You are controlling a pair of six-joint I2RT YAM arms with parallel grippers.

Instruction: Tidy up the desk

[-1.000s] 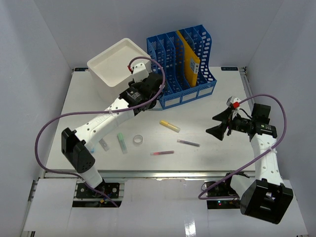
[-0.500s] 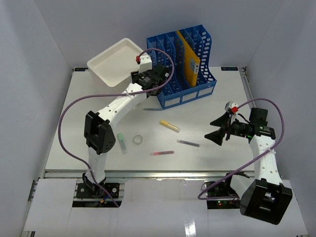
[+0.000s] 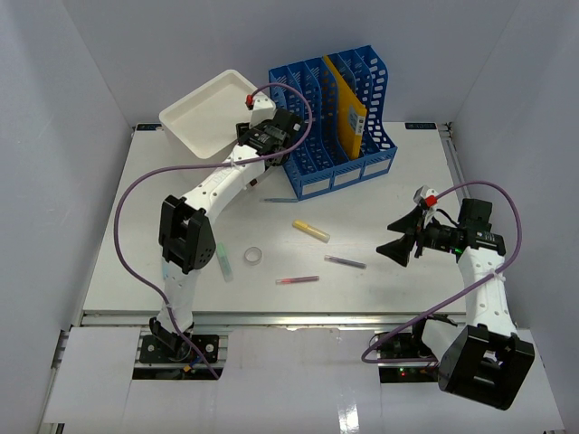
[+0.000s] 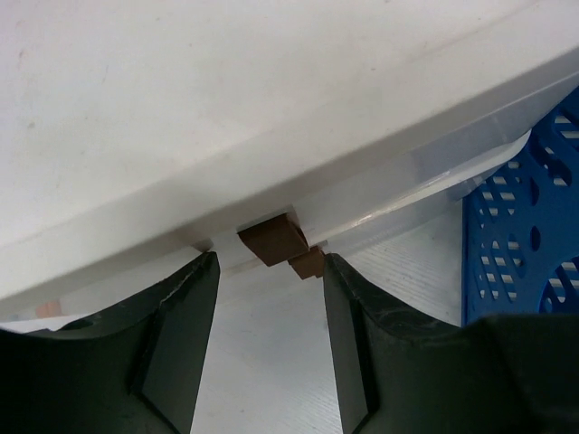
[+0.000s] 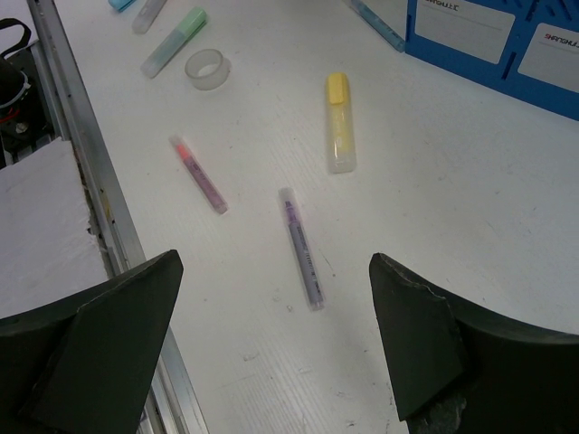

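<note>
White table [image 3: 398, 181] spans the enclosure. Nearest lie a pink pen [image 3: 297, 279], a purple pen [image 3: 345, 262], a tape roll [image 3: 254, 257] and a yellow highlighter [image 3: 310, 231]. The right hand [image 3: 396, 233] hovers to the right of them, spread wide. Farther back, the left hand [image 4: 267, 267] is closing near the rim of the tilted white box [image 3: 206, 113], beside the blue file rack [image 3: 339, 99].
</note>
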